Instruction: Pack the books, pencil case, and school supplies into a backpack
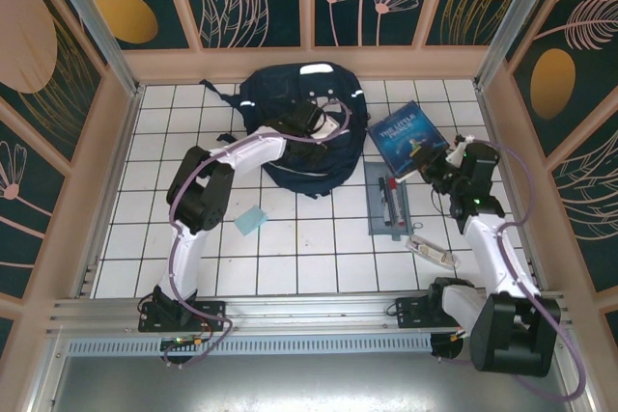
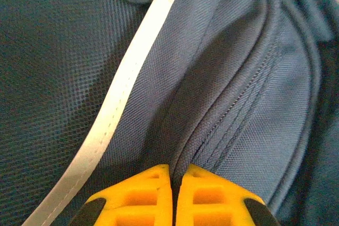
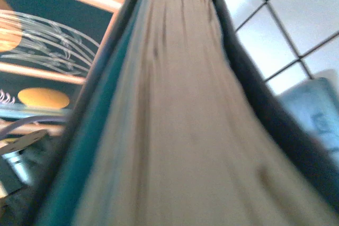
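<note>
The navy, white-striped backpack [image 1: 270,89] lies at twelve o'clock on the tiled table [image 1: 290,258]. There is one backpack, one blue book [image 1: 406,134] at its three o'clock, one grey pencil case [image 1: 394,209] showing two pens [image 1: 384,190], one light-blue rectangle [image 1: 251,221] and one whitish piece [image 1: 432,252]. The left gripper [image 2: 174,178], arm bent at the elbow, pinches a backpack seam fold. The right gripper [image 1: 436,166] clamps the book's five o'clock corner.
</note>
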Robot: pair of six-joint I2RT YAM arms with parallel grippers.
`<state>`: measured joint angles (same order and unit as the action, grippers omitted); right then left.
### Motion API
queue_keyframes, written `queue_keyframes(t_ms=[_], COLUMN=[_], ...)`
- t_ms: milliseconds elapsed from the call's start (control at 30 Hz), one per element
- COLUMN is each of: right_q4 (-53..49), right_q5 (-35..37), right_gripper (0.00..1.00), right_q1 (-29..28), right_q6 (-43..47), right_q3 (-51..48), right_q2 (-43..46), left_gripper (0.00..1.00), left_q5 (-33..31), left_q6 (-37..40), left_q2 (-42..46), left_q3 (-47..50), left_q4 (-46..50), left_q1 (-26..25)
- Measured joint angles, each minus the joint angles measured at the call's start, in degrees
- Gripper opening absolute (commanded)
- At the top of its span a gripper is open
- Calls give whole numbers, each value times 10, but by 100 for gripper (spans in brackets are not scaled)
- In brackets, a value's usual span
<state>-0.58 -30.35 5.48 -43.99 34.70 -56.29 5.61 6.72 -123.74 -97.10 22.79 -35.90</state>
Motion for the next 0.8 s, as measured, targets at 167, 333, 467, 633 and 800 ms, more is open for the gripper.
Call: queue_keyframes(t_ms=[167,333,467,633,800], right_q4=[-66,-79,-64,21,116], right_q5=[38,33,10,-15,-9], right_gripper=[0,0,0,0,0], right_q1=[21,20,20,-20,-139], right_q6=[23,30,12,-58,-119], right_q3=[23,22,4,-57,-71], right_q2=[34,35,37,31,-26], left_gripper=[0,0,0,0,0], left_q5=[35,47,52,76,108], left_q6=[-50,-80,-104,-148,-192], left_q2=[47,64,64,59,54], left_q3=[-48,-81,-99,-152,-195], left_q4=[1,5,24,47,48], left_q1=[5,5,5,11,11])
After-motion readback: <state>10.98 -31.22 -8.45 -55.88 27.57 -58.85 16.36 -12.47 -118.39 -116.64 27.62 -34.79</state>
